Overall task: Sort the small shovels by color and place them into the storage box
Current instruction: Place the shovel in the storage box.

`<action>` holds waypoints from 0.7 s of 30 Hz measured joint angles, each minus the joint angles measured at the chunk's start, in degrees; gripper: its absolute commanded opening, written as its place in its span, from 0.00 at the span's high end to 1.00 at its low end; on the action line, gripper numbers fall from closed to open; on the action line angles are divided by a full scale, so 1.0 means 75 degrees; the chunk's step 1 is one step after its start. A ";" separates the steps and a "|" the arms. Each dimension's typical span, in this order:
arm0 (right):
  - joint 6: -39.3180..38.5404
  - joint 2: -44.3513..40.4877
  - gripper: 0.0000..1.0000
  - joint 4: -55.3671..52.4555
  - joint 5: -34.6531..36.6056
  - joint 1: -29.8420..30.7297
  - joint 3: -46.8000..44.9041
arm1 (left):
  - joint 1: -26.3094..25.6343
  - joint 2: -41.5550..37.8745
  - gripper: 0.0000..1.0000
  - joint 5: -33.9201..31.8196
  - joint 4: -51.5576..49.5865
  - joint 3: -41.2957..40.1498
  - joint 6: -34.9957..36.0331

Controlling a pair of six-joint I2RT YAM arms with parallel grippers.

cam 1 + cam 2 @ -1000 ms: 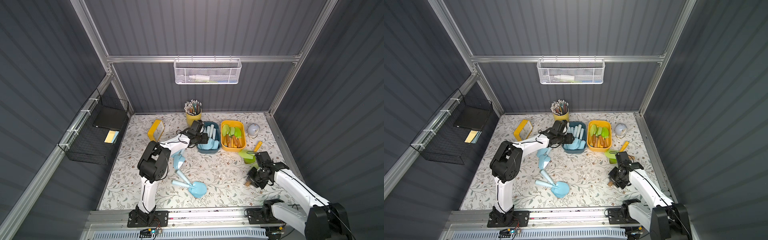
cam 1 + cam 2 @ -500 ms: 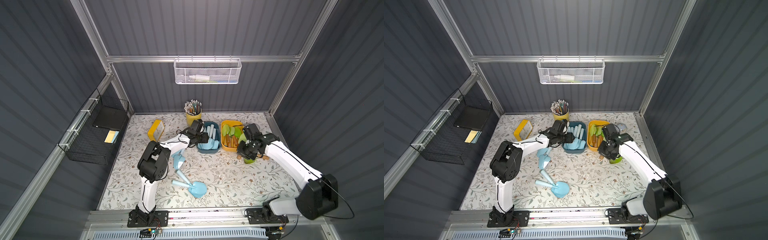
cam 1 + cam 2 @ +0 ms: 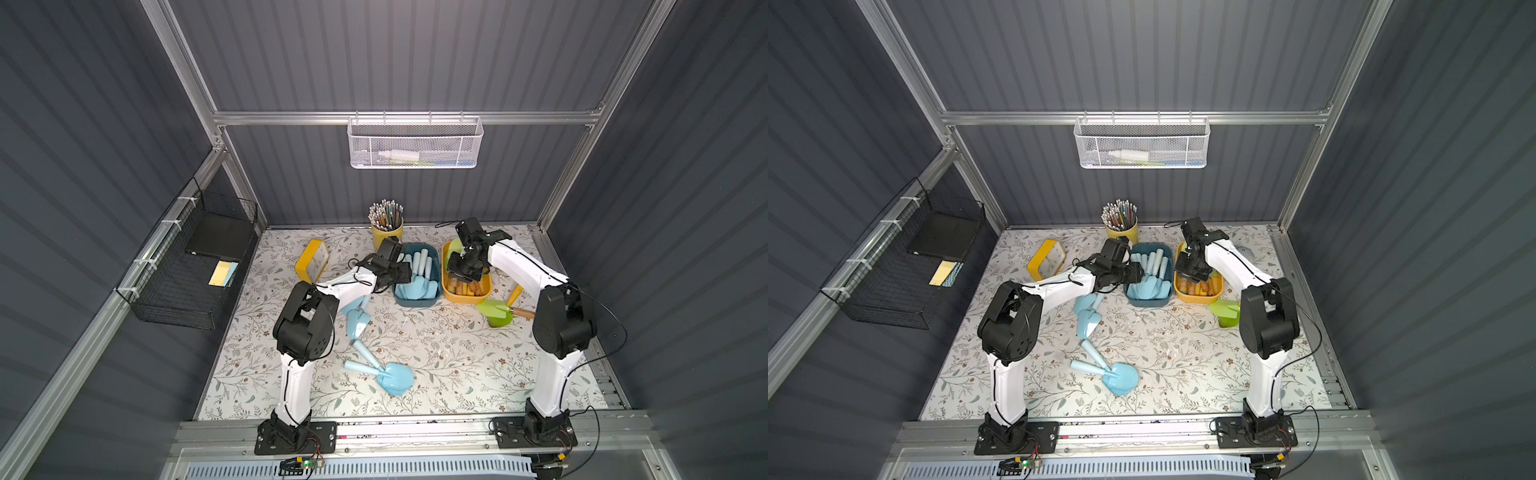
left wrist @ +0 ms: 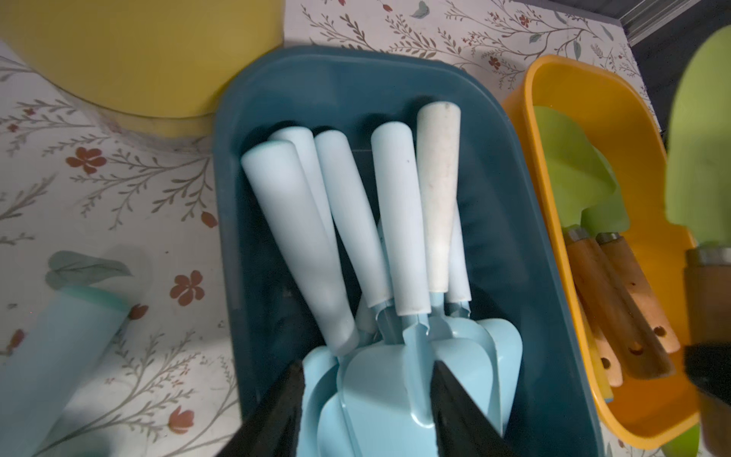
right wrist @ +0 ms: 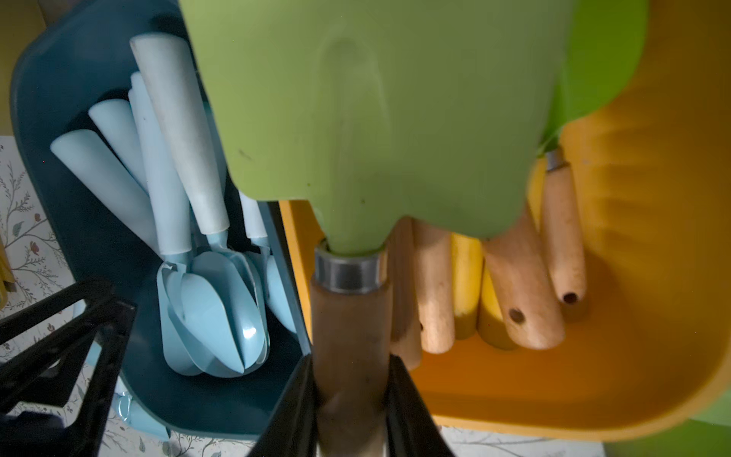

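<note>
Your right fingers [image 5: 292,411] have swung from the desk's [image 3: 436,340] front right corner to its back edge, clamped on the wooden handle of a lime-green shovel [image 5: 375,118] over the yellow plastic box [image 5: 593,356], where green-bladed shovels [image 4: 573,178] already lie; releasing should finish this one. Your left fingers [image 4: 277,415] stand apart over the teal plastic box [image 4: 253,277] of pale blue shovels [image 4: 399,221]. Loose blue shovels [image 3: 392,376] and loose green shovels [image 3: 494,311] wait on the desk.

Two boxes: one blue box [image 3: 415,302] and one yellow box [image 3: 466,298]. Four blue shovels [image 3: 395,376] lie outside them, and at least six more sit in the blue box. Two green shovels [image 3: 494,309] lie outside, one green shovel [image 5: 375,118] is held up, and about six lie in the yellow box.
</note>
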 measured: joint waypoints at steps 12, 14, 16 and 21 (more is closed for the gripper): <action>-0.0067 0.0554 0.88 0.0117 -0.0201 -0.0052 0.0160 | 0.0029 -0.0140 0.44 -0.0122 -0.0047 0.0000 -0.0032; -0.0047 0.0554 0.87 0.0157 -0.0201 -0.0102 0.0125 | 0.0029 -0.0140 0.43 -0.0160 -0.0073 0.0000 -0.0038; -0.0017 0.0554 0.84 0.0184 -0.0192 -0.0152 0.0087 | 0.0029 -0.0140 0.42 -0.0172 -0.0099 0.0000 -0.0055; 0.0026 0.0554 0.58 0.0230 -0.0192 -0.0245 0.0026 | 0.0029 -0.0152 0.37 -0.0178 -0.0166 0.0000 -0.0087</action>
